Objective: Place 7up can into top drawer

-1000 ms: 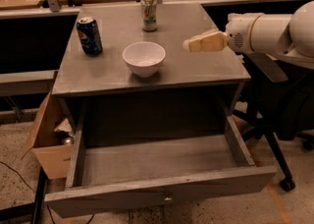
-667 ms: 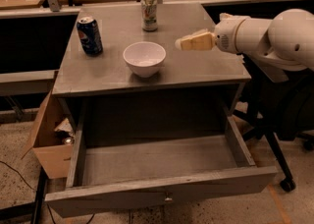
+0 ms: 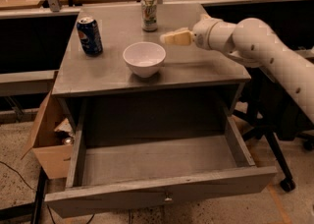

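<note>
On the grey desk point(image 3: 196, 68), camera view, items as follows:

- 7up can point(image 3: 149, 13): silvery-grey with pale green markings, upright, near the back edge of the desk top, about mid-width; nothing touches it
- blue can point(image 3: 90, 35): dark blue soda can, upright, at the left side of the desk top, well apart from the 7up can
- white bowl point(image 3: 144, 59): round, upright, near the middle of the top, in front of the 7up can and right of the blue can
- gripper point(image 3: 167, 38): reaching in from the right above the desk top, pointing left, just right of and a little nearer than the 7up can, not touching it; tan fingers point(image 3: 179, 37) are wide open with nothing between them
- arm point(image 3: 265, 51): white, perforated, entering from the right edge

Below the desk top:

- top drawer point(image 3: 157, 161): pulled fully out towards the camera, wide and shallow, grey floor bare; small round knob point(image 3: 168, 199) at the middle of the front panel
- cardboard box point(image 3: 49, 156): brown, open, on the floor at the left of the desk
</note>
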You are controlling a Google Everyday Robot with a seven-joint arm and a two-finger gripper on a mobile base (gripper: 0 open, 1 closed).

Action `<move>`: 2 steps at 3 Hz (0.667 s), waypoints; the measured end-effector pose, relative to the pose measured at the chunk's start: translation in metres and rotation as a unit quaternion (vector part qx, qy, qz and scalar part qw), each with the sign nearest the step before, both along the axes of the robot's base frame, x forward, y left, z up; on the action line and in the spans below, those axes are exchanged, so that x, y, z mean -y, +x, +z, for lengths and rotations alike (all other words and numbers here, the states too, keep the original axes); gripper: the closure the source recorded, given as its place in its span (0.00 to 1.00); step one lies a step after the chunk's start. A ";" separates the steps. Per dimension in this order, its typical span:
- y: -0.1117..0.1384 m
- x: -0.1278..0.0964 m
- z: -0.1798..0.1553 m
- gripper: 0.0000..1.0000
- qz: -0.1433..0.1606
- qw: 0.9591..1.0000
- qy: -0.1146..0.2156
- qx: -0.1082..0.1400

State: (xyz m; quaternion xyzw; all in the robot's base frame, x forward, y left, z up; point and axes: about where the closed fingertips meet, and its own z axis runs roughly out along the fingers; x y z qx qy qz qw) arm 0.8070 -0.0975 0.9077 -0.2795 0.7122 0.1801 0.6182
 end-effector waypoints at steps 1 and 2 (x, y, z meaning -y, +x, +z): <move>0.040 -0.031 -0.008 0.00 0.010 1.000 0.014 0.001; 0.072 -0.062 -0.015 0.00 0.006 0.999 0.032 -0.002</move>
